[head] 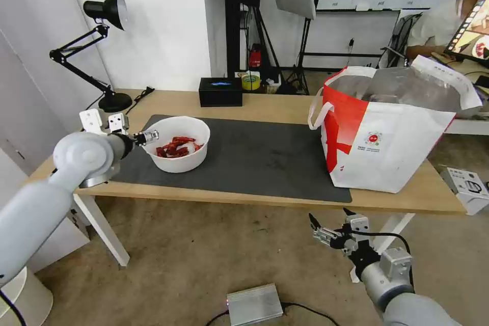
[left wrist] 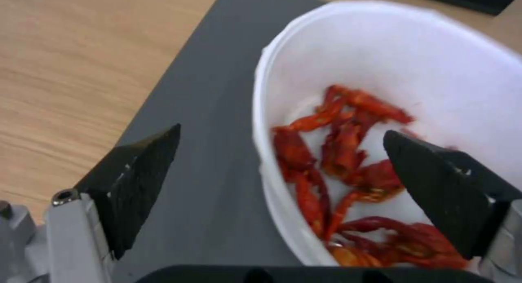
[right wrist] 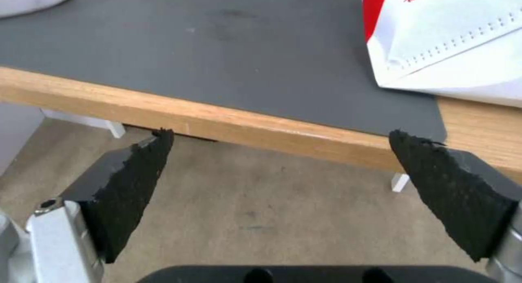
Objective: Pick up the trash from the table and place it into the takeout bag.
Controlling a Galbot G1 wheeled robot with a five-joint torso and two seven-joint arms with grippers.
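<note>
Head view: left pincer [head: 147, 137] spread wide at the near rim of the white bowl [head: 179, 143], one finger [left wrist: 446, 189] over the red scraps [left wrist: 348, 169], other finger over the mat [head: 254, 155]. Right pincer [head: 328, 224] open, in front of the bench [head: 407, 198] edge; takeout bag [head: 392, 137] beyond it.

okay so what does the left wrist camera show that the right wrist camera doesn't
Left wrist view alone: the red scraps inside the white bowl, with the open left gripper straddling the bowl's near wall, one finger outside and one over the inside.

Right wrist view alone: the takeout bag's lower corner, the table's front edge, the floor, and the open right gripper just above table height.

Both: the dark grey mat and light-wood tabletop.
</note>
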